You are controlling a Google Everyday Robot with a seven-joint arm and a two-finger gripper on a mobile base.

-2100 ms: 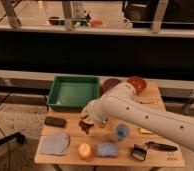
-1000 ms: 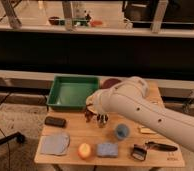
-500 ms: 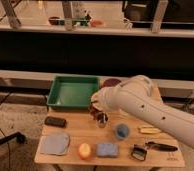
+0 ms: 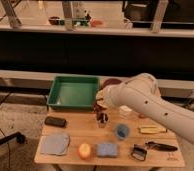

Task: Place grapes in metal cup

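Observation:
My gripper [image 4: 100, 108] hangs at the end of the white arm over the middle of the wooden table [image 4: 80, 131]. It is shut on the grapes [image 4: 102, 116], a dark reddish-purple bunch hanging straight down from it. The small metal cup [image 4: 102, 123] stands upright directly below. I cannot tell whether the bunch's lower end reaches the cup's mouth, or whether the grapes touch its bottom.
A green bin [image 4: 74, 92] stands behind the cup. A blue cup [image 4: 122, 131] is just to its right. A black rectangular object [image 4: 55, 121], grey cloth [image 4: 55, 144], apple [image 4: 84, 150] and blue sponge [image 4: 107, 149] lie to the left and front. A yellow item [image 4: 151, 129] and a black-handled tool [image 4: 157, 146] lie at the right.
The gripper carried the grapes from the table's left-middle rightward to above the metal cup. Over the last half second it has kept moving, slightly higher.

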